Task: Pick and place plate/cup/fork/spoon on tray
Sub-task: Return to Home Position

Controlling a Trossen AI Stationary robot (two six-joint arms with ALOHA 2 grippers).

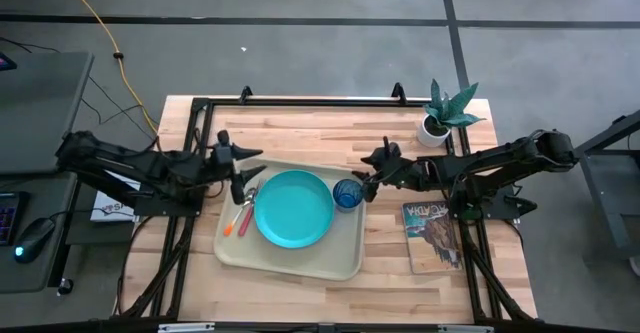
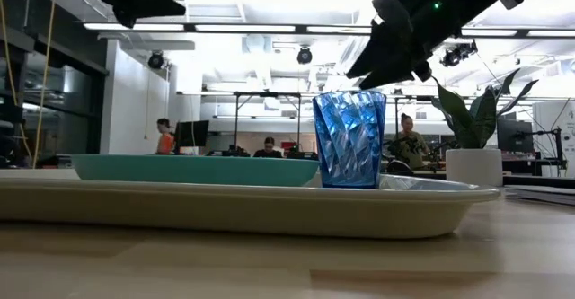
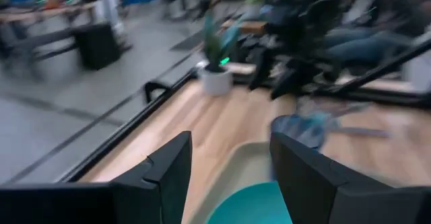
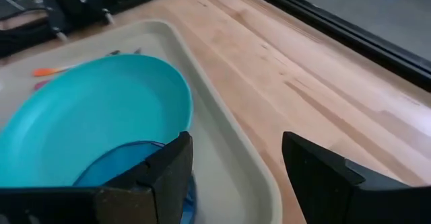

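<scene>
Room and surroundings, as seen:

- Floor: smooth grey concrete floor (image 1: 300, 53), crossed by dark straight seam lines (image 1: 300, 19).
- Cable: thin yellow cable (image 1: 95, 18) lying loose across the floor towards the table's far left corner.
- Table: pale butcher-block wooden table top (image 1: 330, 133), edged by a black metal frame rail (image 1: 320, 100).
- Side furniture: dark grey side desk (image 1: 40, 93) left of the table, with a black computer mouse (image 1: 37, 235) on it.
- Table oddments: white pot with a green leafy plant (image 1: 434, 128) at the far right corner; printed magazine (image 1: 432, 235) lying flat nearer the front.
- Lighting: long white ceiling strip lights (image 2: 252, 28), switched on.
- Far room: white wall panel (image 2: 135, 101), a dark monitor (image 2: 191, 133), and a person in an orange top (image 2: 165, 139) at distant desks.
</scene>
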